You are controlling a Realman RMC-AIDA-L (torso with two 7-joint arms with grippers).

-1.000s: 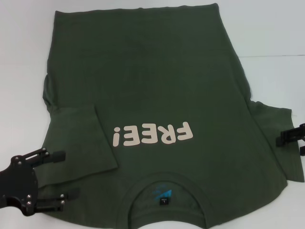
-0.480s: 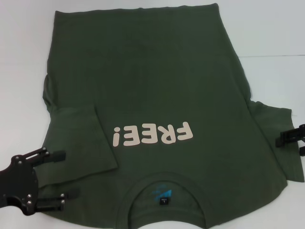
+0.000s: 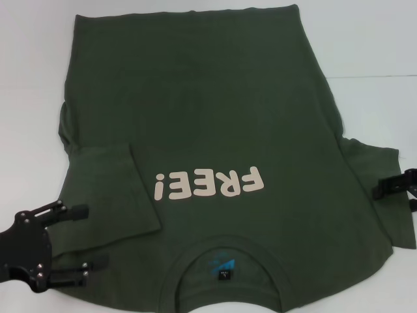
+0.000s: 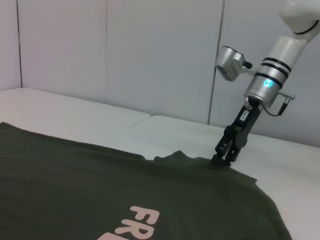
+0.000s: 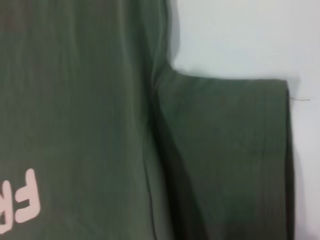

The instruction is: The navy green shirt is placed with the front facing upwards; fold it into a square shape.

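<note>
On the table, navy green shirt (image 3: pixel 221 124), right claw (image 4: pixel 221 159) on its sleeve.

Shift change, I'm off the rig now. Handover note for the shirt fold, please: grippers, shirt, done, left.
Left gripper: open, raised at the near left, fingers above the edge of the already folded left sleeve; holding nothing.
Right gripper: at the right sleeve's outer edge, down on the fabric in the left wrist view; open, holding nothing.
Navy green shirt: flat on the white table, front up, "FREE!" lettering showing, collar nearest the robot.
Done: left sleeve folded in over the body.
Left: fold the right sleeve in, then fold the body into a square.
</note>
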